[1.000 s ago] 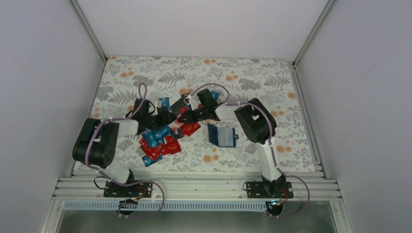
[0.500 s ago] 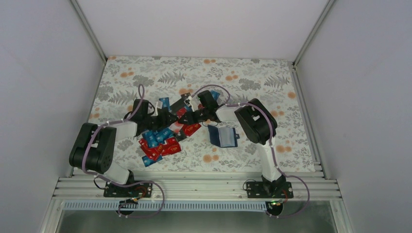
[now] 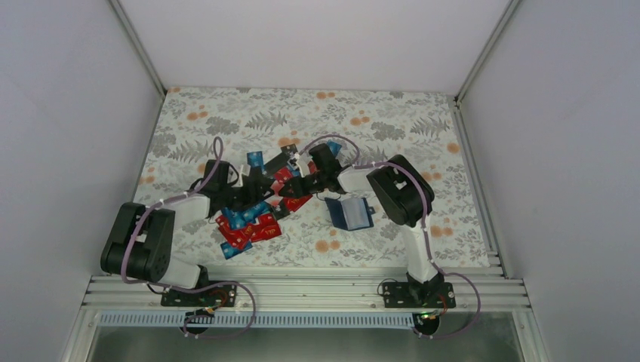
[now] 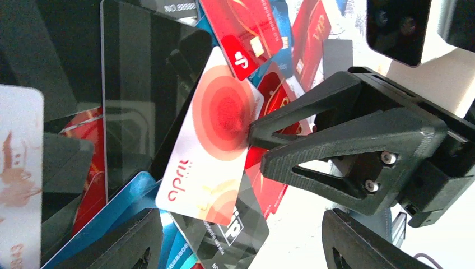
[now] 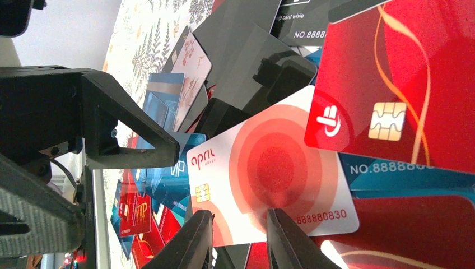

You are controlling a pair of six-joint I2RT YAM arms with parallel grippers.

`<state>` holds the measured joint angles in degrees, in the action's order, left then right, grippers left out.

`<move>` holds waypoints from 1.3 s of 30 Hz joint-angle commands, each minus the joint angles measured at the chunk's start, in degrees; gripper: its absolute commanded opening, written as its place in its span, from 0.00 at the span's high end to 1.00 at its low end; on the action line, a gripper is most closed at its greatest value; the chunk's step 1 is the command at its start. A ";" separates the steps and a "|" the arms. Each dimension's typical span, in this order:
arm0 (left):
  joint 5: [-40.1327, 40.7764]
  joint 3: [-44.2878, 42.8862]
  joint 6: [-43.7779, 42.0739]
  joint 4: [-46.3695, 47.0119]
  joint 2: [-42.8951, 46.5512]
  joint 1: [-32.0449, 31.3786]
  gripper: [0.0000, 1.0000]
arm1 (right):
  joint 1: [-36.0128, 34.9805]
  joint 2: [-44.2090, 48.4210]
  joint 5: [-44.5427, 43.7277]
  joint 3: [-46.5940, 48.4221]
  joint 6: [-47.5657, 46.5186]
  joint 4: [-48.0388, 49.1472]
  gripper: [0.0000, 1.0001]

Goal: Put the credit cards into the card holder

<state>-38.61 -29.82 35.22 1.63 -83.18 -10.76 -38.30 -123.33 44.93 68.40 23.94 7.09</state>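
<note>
Counter [image 3: 423, 113]: covered in a floral cloth, with both arms bolted at its near edge.
Right arm [image 3: 396, 196]: reaches from the near right toward the middle of the counter, its wrist turned left.
Left arm [image 3: 143, 241]: elbow low by the near-left corner, forearm running in toward the middle. The two hands meet tip to tip over the far side of the card heap.
Credit cards [image 3: 245, 222]: a loose overlapping heap left of the counter's centre, toward the near edge. Most are red or blue, and a few black ones lie on the far side.
Card holder [image 3: 351, 213]: lies open just right of centre, lighter blue inside up, apart from the heap and beside the right arm's elbow.
Left hand [image 4: 242, 216]: jaws wide apart and holding nothing, facing the white-and-red card.
Right hand [image 4: 256, 147]: jaws a narrow gap apart, tips against the long edge of that card. I cannot tell whether it has a grip.
White-and-red card [image 4: 215, 140]: white with red rings, tilted over a glossy black card [image 4: 140, 101], between the two hands.
</note>
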 commanded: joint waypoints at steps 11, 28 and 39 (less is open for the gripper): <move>2.24 1.16 1.18 1.00 -3.50 -0.34 0.25 | -2.38 -4.32 -5.05 -3.46 0.09 -10.08 0.72; -0.59 1.04 2.52 7.08 -7.63 -0.66 0.30 | -2.39 -5.71 -4.91 -2.23 -0.30 -10.81 0.72; 1.04 0.04 2.15 7.27 -9.22 -0.91 0.65 | -2.39 -5.75 -4.92 -1.39 -0.39 -11.32 0.72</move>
<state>-38.17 -30.00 38.00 8.54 -90.11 -10.55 -38.68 -123.68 45.76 69.21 23.94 6.11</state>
